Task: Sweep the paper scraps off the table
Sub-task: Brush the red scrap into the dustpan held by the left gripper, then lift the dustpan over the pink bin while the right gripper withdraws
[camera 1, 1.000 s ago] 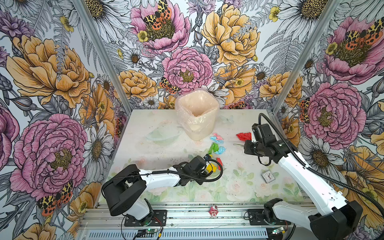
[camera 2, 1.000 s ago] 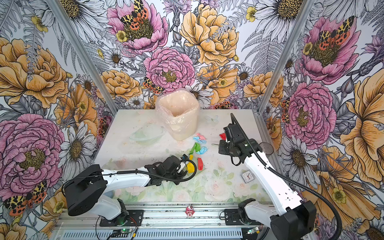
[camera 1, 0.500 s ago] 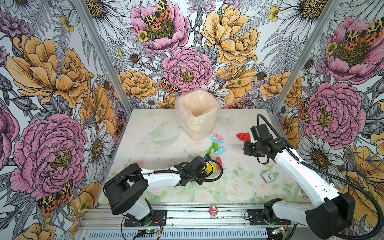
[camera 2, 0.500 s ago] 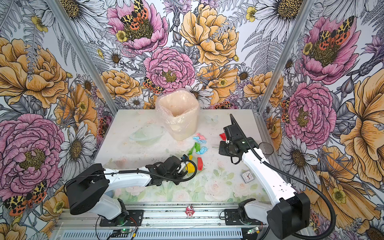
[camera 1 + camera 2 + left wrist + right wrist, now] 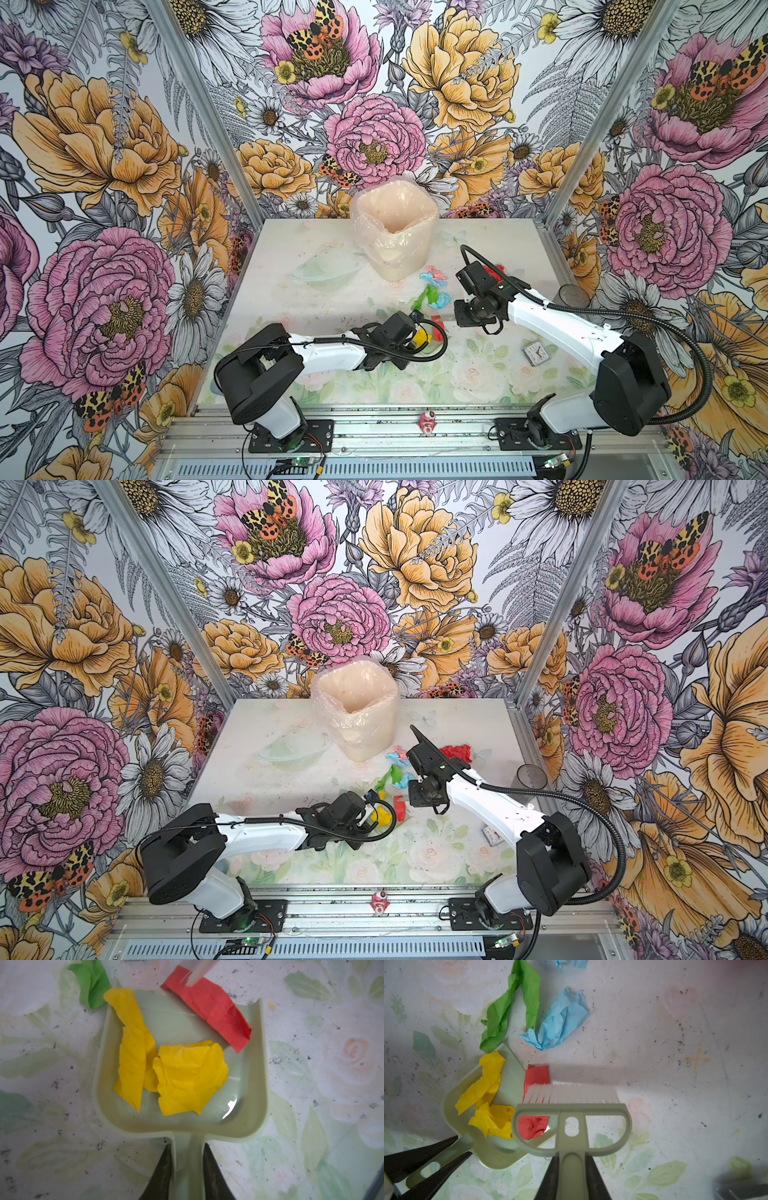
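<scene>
My left gripper [image 5: 187, 1147] is shut on the handle of a pale green dustpan [image 5: 245, 1105] lying flat on the rose-printed table [image 5: 291, 299]. Two yellow paper scraps [image 5: 187, 1076] lie in the pan. A red scrap [image 5: 214, 1012] straddles its lip and side wall. My right gripper [image 5: 572, 1159] is shut on the brush [image 5: 572, 1109], whose white bristles press on the red scrap [image 5: 536, 1076]. Green [image 5: 508, 1009] and light blue [image 5: 560, 1020] scraps lie just beyond the pan. Pink and blue scraps [image 5: 432, 275] sit by the bin, and another red scrap [image 5: 457, 752] lies behind the right wrist.
A plastic-lined bin [image 5: 395, 232] stands at the back centre, with a clear glass dish [image 5: 324, 270] to its left. A small clock [image 5: 536, 353] lies front right. A dark cup [image 5: 573, 295] sits at the right edge. A pink figurine [image 5: 427, 422] rests on the front rail.
My right arm has carried the brush left and toward the front, up to the dustpan's mouth. The left arm and dustpan have hardly moved.
</scene>
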You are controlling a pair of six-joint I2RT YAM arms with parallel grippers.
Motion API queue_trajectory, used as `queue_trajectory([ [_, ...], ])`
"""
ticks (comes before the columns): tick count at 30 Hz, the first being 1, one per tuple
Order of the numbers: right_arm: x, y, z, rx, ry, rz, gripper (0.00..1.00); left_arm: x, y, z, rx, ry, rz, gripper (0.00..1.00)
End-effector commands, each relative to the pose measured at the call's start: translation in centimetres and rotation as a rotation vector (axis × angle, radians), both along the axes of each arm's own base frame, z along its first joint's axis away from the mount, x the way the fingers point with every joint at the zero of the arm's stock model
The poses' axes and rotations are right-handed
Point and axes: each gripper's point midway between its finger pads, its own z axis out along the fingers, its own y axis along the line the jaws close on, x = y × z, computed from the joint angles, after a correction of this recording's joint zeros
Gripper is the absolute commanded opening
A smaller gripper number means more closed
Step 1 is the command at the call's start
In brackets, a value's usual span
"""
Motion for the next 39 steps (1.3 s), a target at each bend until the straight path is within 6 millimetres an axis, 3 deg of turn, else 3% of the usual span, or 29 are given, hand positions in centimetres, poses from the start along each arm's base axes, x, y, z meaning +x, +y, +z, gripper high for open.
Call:
queue_trajectory([
  [1, -0.4, 1.2, 0.1, 0.024, -0.007, 0.026, 0.00, -0.2, -0.4, 0.4, -0.011, 0.009, 0.003, 0.00],
  [9, -2.9, 2.7, -0.6, 0.021, 0.054, 0.109, 0.00, -0.2, -0.6, 0.3, -0.020, 0.011, 0.002, 0.00],
  [14, -3.1, 3.6, 1.2, 0.077, 0.019, 0.131, 0.00, -0.2, -0.6, 0.3, -0.025, 0.008, -0.002, 0.00],
  [21, -1.2, 1.3, 4.5, 0.054, -0.089, 0.081, 0.00, -0.4, -0.8, 1.0, -0.051, -0.020, -0.010, 0.00],
  [28, 0.1, -1.4, 6.2, 0.059, -0.147, 0.002, 0.00, -0.4, -0.5, 1.7, -0.080, -0.061, 0.005, 0.00],
  [33, 0.8, -3.8, 7.9, 0.058, -0.203, -0.066, 0.00, -0.3, -0.3, 3.3, -0.108, -0.105, 0.017, 0.00],
  [39, 1.8, -6.1, 9.7, 0.063, -0.258, -0.135, 0.00, -0.4, 0.0, 6.7, -0.145, -0.156, 0.021, 0.00],
])
